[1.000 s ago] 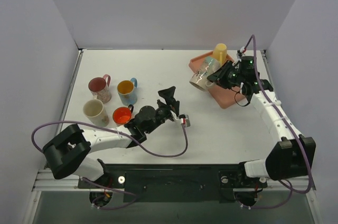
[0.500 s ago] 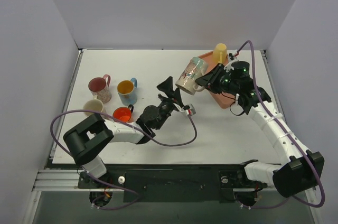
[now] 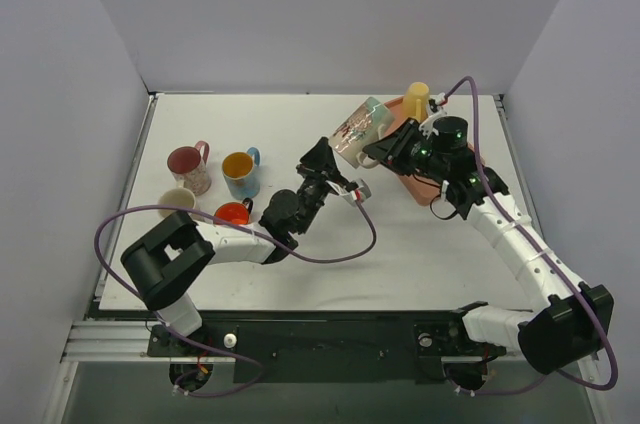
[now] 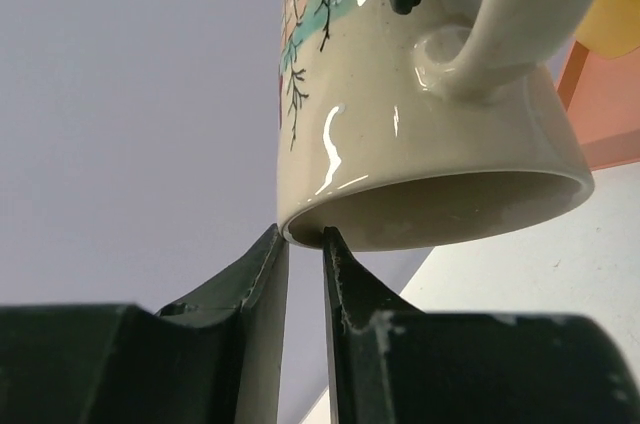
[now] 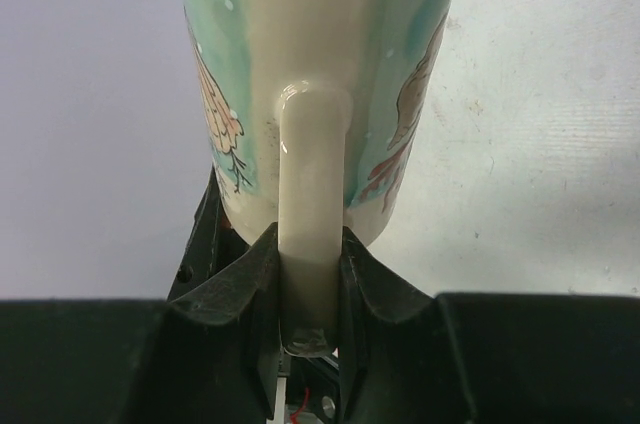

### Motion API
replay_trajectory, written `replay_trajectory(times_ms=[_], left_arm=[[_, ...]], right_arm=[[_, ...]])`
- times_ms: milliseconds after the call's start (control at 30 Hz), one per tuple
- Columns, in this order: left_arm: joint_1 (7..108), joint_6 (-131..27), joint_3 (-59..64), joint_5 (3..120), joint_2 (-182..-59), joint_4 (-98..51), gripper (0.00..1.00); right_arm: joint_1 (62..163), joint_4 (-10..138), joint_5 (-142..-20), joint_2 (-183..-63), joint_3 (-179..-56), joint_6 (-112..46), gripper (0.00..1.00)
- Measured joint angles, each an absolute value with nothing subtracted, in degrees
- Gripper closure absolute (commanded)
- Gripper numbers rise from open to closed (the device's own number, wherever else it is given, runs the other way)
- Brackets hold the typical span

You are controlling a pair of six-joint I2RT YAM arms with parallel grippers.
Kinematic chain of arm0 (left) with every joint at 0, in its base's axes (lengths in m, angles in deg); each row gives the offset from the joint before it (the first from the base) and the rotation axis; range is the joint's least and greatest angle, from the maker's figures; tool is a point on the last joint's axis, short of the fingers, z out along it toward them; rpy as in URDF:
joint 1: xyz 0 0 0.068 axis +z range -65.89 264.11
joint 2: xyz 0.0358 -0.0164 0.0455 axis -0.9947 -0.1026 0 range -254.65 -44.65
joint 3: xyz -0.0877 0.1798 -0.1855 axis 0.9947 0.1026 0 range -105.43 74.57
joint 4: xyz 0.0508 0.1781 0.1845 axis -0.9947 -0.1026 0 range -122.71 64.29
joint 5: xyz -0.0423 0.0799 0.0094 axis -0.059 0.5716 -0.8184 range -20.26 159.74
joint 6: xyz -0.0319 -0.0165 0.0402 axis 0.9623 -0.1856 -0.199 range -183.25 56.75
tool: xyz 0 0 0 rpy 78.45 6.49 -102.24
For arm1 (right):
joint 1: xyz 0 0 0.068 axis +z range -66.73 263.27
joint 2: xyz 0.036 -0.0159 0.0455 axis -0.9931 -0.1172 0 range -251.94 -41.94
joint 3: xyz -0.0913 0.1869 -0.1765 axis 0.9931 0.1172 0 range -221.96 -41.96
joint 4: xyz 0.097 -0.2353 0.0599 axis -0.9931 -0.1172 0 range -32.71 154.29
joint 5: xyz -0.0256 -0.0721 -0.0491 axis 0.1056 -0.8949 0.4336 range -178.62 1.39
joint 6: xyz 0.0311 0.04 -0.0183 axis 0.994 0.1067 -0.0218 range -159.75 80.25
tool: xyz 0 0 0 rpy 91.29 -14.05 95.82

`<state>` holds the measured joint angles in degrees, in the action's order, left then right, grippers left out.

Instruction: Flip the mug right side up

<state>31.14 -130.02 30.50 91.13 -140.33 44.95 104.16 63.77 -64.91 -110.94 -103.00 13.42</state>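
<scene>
A cream mug point(image 3: 358, 130) with teal and leaf patterns hangs in the air above the table, tilted, left of the tray. My right gripper point(image 3: 385, 151) is shut on its handle point(image 5: 312, 174); in the right wrist view the handle sits pinched between both fingers point(image 5: 312, 244). My left gripper point(image 3: 322, 156) comes up from below. Its jaws point(image 4: 305, 236) stand narrow, one finger outside the mug's rim point(image 4: 300, 224) and one inside, pinching the wall. The mug's mouth point(image 4: 450, 209) faces down toward the left wrist camera.
A salmon tray point(image 3: 430, 189) with a yellow cup point(image 3: 416, 101) lies at the back right, under the right arm. Several mugs stand upright at the left: dark red point(image 3: 188, 166), yellow-and-blue point(image 3: 240, 172), orange point(image 3: 232, 215) and cream point(image 3: 176, 198).
My right gripper carried the mug up and to the left, off the tray. The left arm reached up to it and its jaws went from wide open to narrow on the rim.
</scene>
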Motion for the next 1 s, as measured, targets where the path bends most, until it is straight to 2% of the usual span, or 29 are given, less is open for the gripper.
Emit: replay_trajectory(times_ms=[167,233,267,300,933,1000], left_arm=[[31.6,-130.6,30.5,91.3,-140.3,44.7,0.74],[32.1,-131.2,30.5,90.3,-140.3,44.8,0.81],[32.3,-131.3,30.5,89.9,-140.2,44.9,0.98],[32.6,-131.6,30.6,89.2,-140.0,44.9,1.0],[33.1,-133.0,41.8,79.7,-126.8,40.3,1.0],[33.1,-133.1,42.4,79.5,-126.7,40.4,0.94]], right_arm=[[104.4,64.1,-64.6,-110.9,-102.2,14.2,1.0],[104.4,64.1,-64.5,-110.9,-102.2,14.2,1.0],[104.4,64.1,-64.3,-110.9,-102.2,14.2,1.0],[104.4,64.1,-64.1,-110.9,-102.2,14.2,1.0],[105.4,64.0,-60.9,-111.5,-102.1,13.3,1.0],[105.5,63.8,-60.9,-111.6,-102.0,13.2,1.0]])
